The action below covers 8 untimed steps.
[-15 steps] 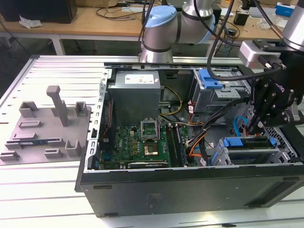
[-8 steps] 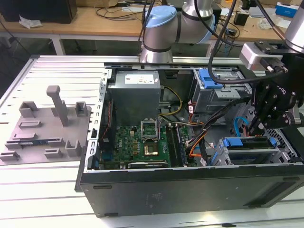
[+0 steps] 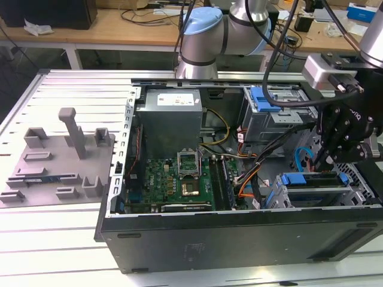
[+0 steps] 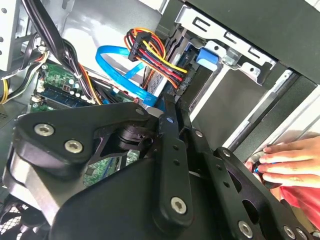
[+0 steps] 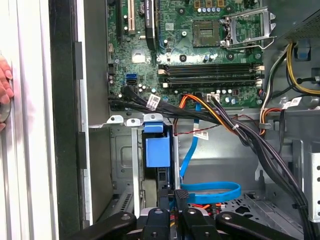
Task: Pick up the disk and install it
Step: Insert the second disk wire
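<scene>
Black steel computer case [image 3: 239, 236] lies open on my surface; at its four o'clock corner the blue-framed silver disk [image 3: 311, 179] sits in its bay, seemingly installed, my claw [image 3: 326, 156] closed just above it.

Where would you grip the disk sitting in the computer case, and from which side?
Probably by the blue frame along the top edge of the disk, coming straight down through the open side of the case. The disk appears to stand on edge in its slot, so only that edge is exposed.
</scene>
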### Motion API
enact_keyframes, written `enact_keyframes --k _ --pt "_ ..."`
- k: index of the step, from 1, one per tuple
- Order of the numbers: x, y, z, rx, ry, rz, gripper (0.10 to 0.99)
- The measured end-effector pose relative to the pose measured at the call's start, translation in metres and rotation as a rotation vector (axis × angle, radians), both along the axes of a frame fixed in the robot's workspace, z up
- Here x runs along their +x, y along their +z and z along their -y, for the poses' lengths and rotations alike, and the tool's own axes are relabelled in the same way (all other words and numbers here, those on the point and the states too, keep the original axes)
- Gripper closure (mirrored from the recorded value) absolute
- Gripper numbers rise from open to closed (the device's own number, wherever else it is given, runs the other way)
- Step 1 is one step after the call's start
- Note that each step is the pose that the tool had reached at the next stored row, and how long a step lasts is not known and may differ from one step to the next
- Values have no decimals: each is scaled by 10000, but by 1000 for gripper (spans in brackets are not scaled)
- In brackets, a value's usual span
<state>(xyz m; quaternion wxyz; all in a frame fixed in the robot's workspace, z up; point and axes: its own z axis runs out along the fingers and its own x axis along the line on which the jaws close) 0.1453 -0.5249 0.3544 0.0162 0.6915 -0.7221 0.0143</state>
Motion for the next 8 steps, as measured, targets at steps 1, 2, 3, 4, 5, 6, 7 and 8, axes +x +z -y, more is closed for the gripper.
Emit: enact_keyframes --k 1,2,3,4,5,6,7,8 --pt "0 -1 2 -1 -1 0 925" --pt "1 -3 4 -2 -3 0 925" --pt "4 -5 6 -2 -2 0 925" --pt "5 -6 8 -1 -2 0 925" --pt "7 -8 11 -2 -1 0 925" --pt "9 -12 13 -1 -1 0 925" --pt "10 -14 14 -2 -1 0 925" --pt "11 -17 16 -3 -1 0 925"
